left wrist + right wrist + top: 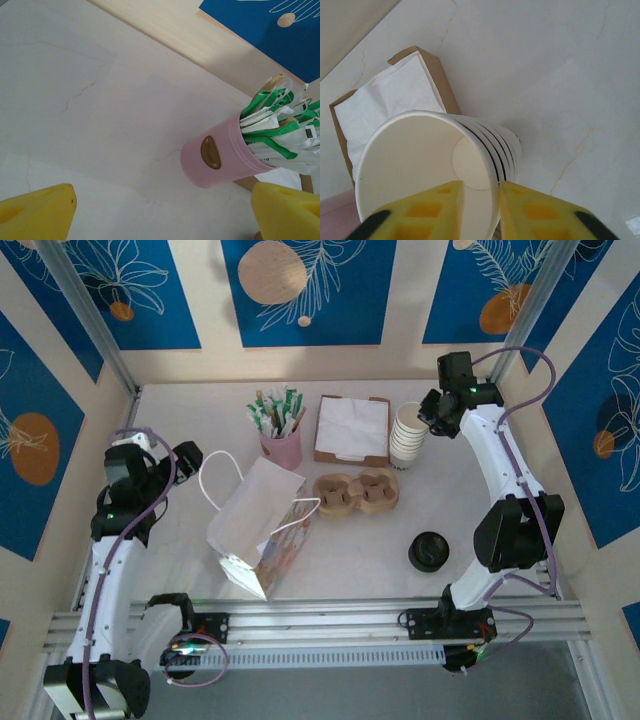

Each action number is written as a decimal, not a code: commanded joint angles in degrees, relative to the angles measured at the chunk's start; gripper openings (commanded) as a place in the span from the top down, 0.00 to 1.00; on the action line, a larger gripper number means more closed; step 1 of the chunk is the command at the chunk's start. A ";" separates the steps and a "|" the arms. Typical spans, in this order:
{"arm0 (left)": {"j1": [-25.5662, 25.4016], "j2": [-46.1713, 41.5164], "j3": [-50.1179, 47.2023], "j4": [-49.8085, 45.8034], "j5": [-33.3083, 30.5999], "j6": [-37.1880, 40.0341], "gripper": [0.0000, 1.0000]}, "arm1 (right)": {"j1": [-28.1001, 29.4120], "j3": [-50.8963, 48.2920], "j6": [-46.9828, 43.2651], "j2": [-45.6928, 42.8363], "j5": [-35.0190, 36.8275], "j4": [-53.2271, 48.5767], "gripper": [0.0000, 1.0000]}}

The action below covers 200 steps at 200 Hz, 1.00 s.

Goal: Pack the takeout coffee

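Right pincer (481, 192) straddles the rim of the top cup in the stack of white cups (420, 160). One finger (440, 210) is inside and the other (535, 210) outside against the wall. Jaws are narrowed to a slim gap around the paper; can't tell if they already bite. The stack stands upright on the table, and the napkin box (390, 95) is just behind it.

Left pincer (165, 210) is spread wide and holds nothing. It hovers over bare tabletop (100, 100) beside the pink cup of stirrers (215, 155).

The takeout coffee looks to be the black-lidded item (430, 551) on the tabletop near the right arm's base. It is well apart from both pincers. From above, can't tell if a cup sits under the lid.

Cardboard carrier (357, 492) sits mid-table, with the white paper bag (255, 525) lying to its left.

Step in hand, my read: pick one cup off the stack.
- Close gently, just enough to hold; thin paper will crease.
- Lift straight along the stack's axis so only the top cup slides off.
- Nested cups may drag up together or tip the stack onto the napkin box.
- Keep the lift slow and check that the rest stays put.
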 commanded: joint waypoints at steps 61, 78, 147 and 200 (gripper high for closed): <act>0.73 -1.11 -0.37 -0.08 -0.80 1.00 0.10 | 0.61 -0.24 -1.56 0.92 0.69 0.39 0.76; 0.67 -1.08 -0.37 -0.11 -0.70 1.00 0.10 | 0.69 -0.40 -1.79 0.81 0.86 0.18 0.76; 0.68 -1.19 -0.55 0.06 -0.91 0.99 0.10 | 0.71 -1.26 -1.70 0.51 0.41 0.44 0.89; 0.65 -1.03 -0.63 0.28 -0.81 0.82 0.10 | 0.79 -0.26 -2.05 -3.24 1.55 0.66 0.94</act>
